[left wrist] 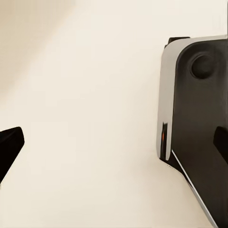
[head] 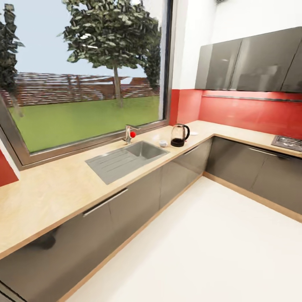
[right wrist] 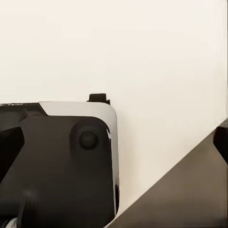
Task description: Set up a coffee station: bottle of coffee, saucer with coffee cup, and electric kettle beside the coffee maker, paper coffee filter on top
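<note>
The kitchen countertop (head: 63, 188) runs under the window and turns the corner at the right. The electric kettle (head: 179, 135) stands on it to the right of the sink. A tiny white coffee cup (head: 163, 143) sits just left of the kettle, and a small flat white saucer (head: 193, 133) lies just right of it. The coffee maker, bottle of coffee, kitchen shelf and paper coffee filter are out of view. My left gripper (left wrist: 114, 145) hangs open over pale floor beside my own base. My right gripper (right wrist: 114, 142) is open too, with nothing between its fingers.
A steel sink (head: 144, 150) with a drainer and a tap (head: 129, 134) is set in the worktop. A hob (head: 288, 142) lies at the far right under grey wall cabinets (head: 251, 61). White floor (head: 209, 251) spreads before the grey cabinet fronts (head: 126, 209).
</note>
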`<state>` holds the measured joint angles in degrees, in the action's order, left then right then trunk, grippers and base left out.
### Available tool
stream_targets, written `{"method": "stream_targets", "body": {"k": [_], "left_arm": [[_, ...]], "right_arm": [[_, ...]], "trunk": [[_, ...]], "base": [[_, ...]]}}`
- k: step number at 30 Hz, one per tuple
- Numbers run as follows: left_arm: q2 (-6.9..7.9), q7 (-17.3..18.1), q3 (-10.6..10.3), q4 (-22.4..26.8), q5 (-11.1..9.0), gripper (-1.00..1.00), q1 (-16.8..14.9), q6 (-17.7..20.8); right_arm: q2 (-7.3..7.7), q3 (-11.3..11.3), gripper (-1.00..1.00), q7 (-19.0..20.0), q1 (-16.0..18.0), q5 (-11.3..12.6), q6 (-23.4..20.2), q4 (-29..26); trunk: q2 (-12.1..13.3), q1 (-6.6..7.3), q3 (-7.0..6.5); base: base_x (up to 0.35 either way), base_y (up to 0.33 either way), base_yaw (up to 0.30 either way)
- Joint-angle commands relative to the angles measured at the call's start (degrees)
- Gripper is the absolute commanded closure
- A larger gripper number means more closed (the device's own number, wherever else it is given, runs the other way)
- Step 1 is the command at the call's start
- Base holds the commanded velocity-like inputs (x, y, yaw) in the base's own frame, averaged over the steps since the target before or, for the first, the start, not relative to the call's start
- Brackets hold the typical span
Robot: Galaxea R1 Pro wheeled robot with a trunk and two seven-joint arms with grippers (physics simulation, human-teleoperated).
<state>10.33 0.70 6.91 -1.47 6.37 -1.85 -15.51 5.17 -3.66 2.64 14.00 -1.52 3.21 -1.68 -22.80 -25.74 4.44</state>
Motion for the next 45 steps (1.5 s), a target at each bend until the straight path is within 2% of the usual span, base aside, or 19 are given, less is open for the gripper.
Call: {"method": "stream_targets", "body": {"k": [1, 15, 36, 45], "left_arm": [[0.03, 0.1, 0.5, -0.1, 0.6, -1.00, -0.1, -0.3], [-0.16, 0.1, 0.9, 0.1, 0.4, -1.00, -0.1, -0.5], [-0.57, 0.1, 1.1, 0.3, 0.3, -1.00, -0.1, -0.4], [-0.57, 0.0, 1.2, 0.4, 0.2, -1.00, -0.1, -0.5]], "right_arm": [[0.01, -0.4, -1.00, 0.3, 0.1, -0.2, 0.2, 0.1], [0.01, -0.4, -1.00, 0.3, 0.1, -0.2, 0.2, 0.1], [-0.16, -0.4, -1.00, 0.3, 0.1, -0.2, 0.2, 0.1], [-0.37, -0.4, -1.00, 0.2, 0.1, -0.2, 0.2, 0.2]], "trunk": [[-0.1, -0.04, 0.12], [-0.1, -0.04, 0.12], [-0.1, -0.04, 0.12], [-0.1, -0.04, 0.12]], "base": [[0.115, -0.260, -0.300], [0.129, -0.232, -0.300], [0.024, -0.010, -0.300], [0.267, 0.000, -0.284]]}}
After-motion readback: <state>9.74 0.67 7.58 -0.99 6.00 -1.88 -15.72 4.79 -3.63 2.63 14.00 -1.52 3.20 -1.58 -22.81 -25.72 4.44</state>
